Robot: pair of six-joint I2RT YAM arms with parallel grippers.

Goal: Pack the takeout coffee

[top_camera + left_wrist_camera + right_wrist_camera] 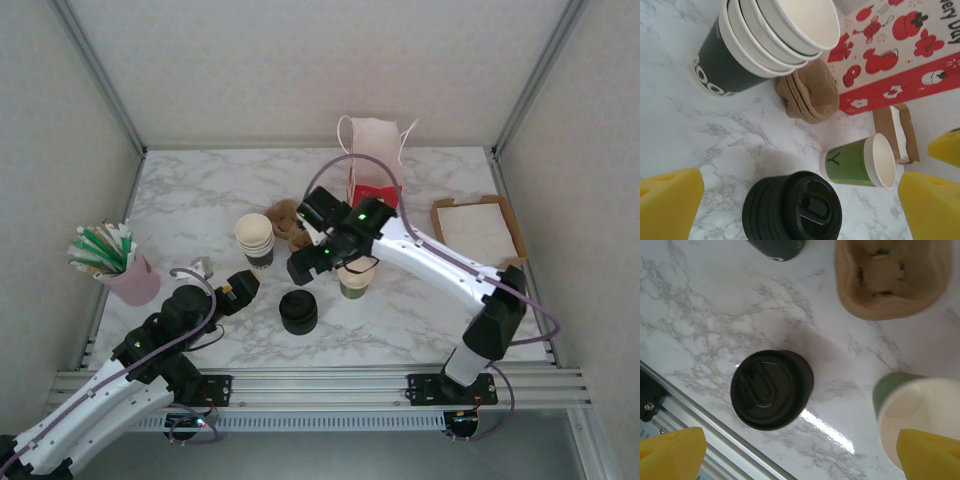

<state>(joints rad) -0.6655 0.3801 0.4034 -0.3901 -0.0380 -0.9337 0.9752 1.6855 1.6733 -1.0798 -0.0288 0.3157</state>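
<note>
The right gripper hangs above the marble table with its jaws spread wide and nothing between them. The stack of black lids sits below it, ahead of the fingertips and nearer the left-hand finger in its wrist view. The coffee cup stands upright just beside the other finger, partly hidden by it. It is green-sided and cream inside, with no lid on it. A brown cup carrier lies further ahead of this gripper, beyond the cup.

The left gripper is also wide open and holds nothing. In its wrist view the lid stack lies close in front of it, between its fingers. The cup is a little further on and off to one side, with the red and white paper bag behind that.

The step in hand looks like lidding the cup, so packing proper has not begun. The right gripper seems best placed to fetch a lid. It would need to shift sideways until the stack is centred between its fingers, then come down only as far as the topmost lid. It should close gently on that rim and lift straight up, so the lids beneath stay put. After that the lid has to be centred over the cup's rim and pressed on evenly. The cup looks light and could tip or slide under an off-centre push, so the left gripper may need to steady it.
</note>
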